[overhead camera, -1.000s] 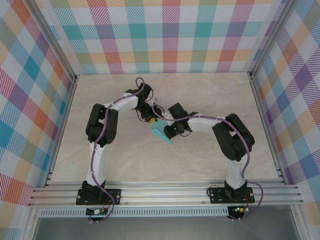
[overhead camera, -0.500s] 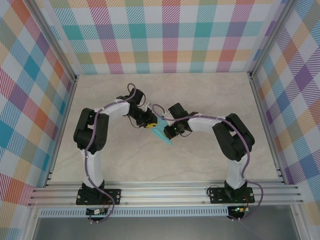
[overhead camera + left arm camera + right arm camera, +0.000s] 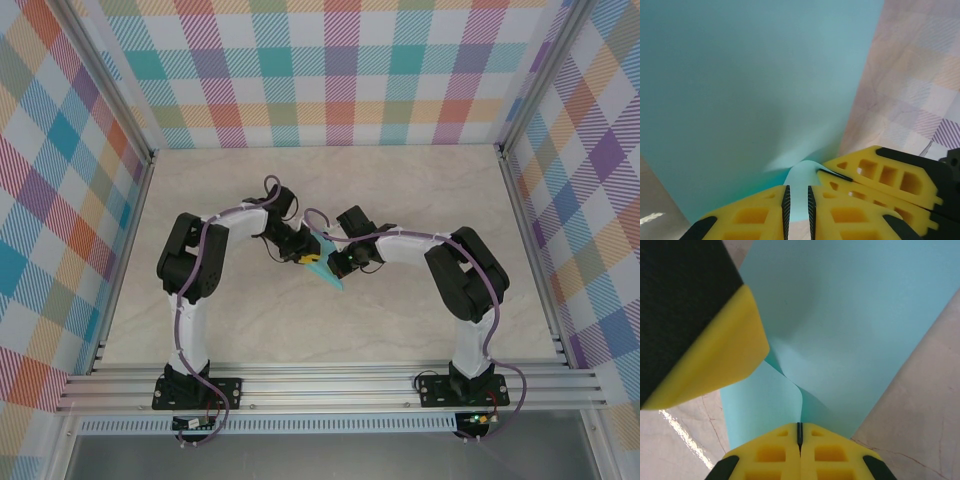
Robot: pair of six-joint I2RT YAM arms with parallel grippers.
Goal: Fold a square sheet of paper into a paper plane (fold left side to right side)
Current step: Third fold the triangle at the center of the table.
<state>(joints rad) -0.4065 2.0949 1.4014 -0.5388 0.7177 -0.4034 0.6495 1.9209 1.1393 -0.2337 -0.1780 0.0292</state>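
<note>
Plaid walls (image 3: 340, 80) in pastel checks close round a pale, marble-veined table (image 3: 420, 200), with an aluminium rail (image 3: 330, 385) along its near edge. At mid-table the left gripper (image 3: 797, 192) has its pads drawn to a narrow slit. Whether they pinch the curl of paper at that slit, I cannot tell. Between the two sets of jaws sits the square sheet of paper (image 3: 326, 273), smooth turquoise, folded to a point and bowed upward. The right gripper (image 3: 800, 427) is clamped tight on its folded edge.
</note>
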